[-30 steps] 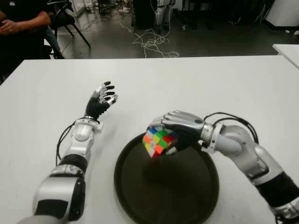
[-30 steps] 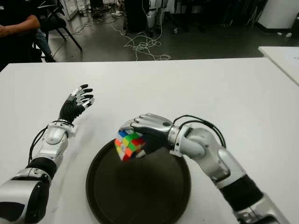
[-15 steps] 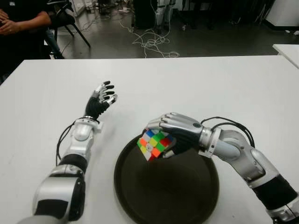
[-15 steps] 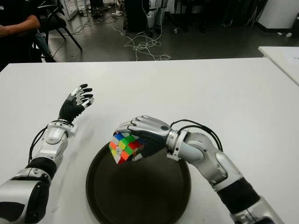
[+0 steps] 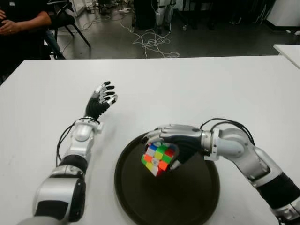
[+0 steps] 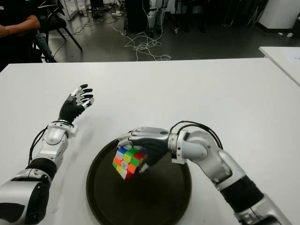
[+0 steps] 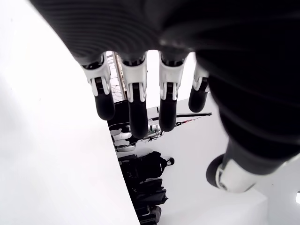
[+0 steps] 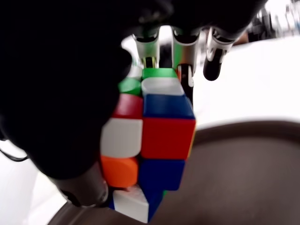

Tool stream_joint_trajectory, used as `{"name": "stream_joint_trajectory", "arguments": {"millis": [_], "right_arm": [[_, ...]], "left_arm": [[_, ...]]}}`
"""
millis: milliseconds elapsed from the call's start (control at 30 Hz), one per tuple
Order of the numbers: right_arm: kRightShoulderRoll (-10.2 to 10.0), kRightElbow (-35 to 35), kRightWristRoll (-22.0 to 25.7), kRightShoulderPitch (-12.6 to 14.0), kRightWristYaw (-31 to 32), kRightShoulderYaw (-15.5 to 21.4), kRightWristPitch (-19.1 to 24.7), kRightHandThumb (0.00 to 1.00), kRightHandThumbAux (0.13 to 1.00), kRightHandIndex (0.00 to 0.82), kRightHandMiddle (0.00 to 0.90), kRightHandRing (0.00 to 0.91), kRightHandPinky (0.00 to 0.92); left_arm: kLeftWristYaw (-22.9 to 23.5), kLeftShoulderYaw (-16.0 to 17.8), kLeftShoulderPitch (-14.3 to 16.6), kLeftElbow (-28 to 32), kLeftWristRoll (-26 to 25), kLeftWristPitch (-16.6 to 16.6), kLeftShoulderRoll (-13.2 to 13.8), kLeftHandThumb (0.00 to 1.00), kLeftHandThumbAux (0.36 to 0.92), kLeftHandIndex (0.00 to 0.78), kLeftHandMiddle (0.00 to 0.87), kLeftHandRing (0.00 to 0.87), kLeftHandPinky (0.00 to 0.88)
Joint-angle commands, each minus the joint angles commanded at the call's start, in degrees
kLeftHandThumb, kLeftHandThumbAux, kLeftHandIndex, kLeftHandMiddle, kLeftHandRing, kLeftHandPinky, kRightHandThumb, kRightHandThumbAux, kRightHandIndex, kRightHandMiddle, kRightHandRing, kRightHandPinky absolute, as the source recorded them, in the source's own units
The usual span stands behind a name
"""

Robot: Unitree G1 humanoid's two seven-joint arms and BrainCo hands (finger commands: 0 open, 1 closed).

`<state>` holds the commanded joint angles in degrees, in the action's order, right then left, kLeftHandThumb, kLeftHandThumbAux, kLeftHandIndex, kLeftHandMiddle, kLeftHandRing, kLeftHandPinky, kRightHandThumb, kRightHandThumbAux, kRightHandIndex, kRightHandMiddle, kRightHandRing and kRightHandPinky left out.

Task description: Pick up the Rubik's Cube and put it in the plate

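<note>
One dark round plate (image 5: pixel 140 206) sits on the white table (image 5: pixel 211 89) at the near edge, and nothing lies flat on its floor. One Rubik's Cube (image 5: pixel 158 159) hangs over the plate's far-left part, tilted on a corner, with green, yellow, orange and red stickers facing up; whether its lowest corner touches the plate cannot be told.

The right hand (image 5: pixel 176 140) reaches in from the right with its forearm low across the plate's far rim, palm turned down and sideways. Its fingers (image 8: pixel 180 51) curl over the cube's far side while the thumb presses the near side, so the cube is clamped in that grasp, as the right wrist view shows up close with the brown plate floor just beyond.

The left hand (image 5: pixel 101 101) shows well to the left of the plate, over bare table, palm lifted and fingers (image 7: pixel 136 108) spread loosely and straight, holding nothing.

One person's arm (image 5: pixel 21 21) shows at the far left corner beyond the table, and loose cables (image 5: pixel 152 42) lie on the floor behind
</note>
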<state>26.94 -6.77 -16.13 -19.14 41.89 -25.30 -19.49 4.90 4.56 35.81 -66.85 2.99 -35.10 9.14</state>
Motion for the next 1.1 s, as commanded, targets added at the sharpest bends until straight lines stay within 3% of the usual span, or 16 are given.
{"name": "stream_joint_trajectory", "arguments": {"millis": [67,267,467,800,1100], "right_arm": [[0.5,-1.1,0.2,1.1,-0.1,0.5,0.4,0.002,0.756,0.001,0.0,0.0,0.0],[-0.4,-0.3,-0.7,0.9,-1.1,1.0,2.4,0.0,0.717,0.0,0.0,0.0,0.0],[-1.4,-1.4,-1.5,2.2,-4.2,1.9,2.4,0.0,0.675,0.0,0.0,0.0,0.0],[-2.2,-0.2,-2.0,3.3,-8.7,2.9,0.3,0.0,0.585,0.0,0.0,0.0,0.0],[-2.9,2.4,-0.1,3.6,-12.0,4.5,-4.5,0.04,0.432,0.0,0.0,0.0,0.0]], "left_arm": [[0.0,0.0,0.0,0.1,0.0,0.0,0.0,0.161,0.704,0.113,0.201,0.19,0.162],[-0.4,-0.1,-0.3,0.3,0.1,-0.2,0.0,0.175,0.706,0.11,0.196,0.187,0.156],[-0.3,0.0,-0.3,0.4,0.0,-0.2,-0.2,0.183,0.705,0.103,0.192,0.186,0.178],[-0.1,0.2,-0.3,0.3,-0.4,-0.3,-0.3,0.182,0.703,0.106,0.19,0.188,0.191],[0.8,0.2,-0.3,0.2,-0.5,-0.8,-0.1,0.185,0.68,0.112,0.197,0.197,0.203]]}}
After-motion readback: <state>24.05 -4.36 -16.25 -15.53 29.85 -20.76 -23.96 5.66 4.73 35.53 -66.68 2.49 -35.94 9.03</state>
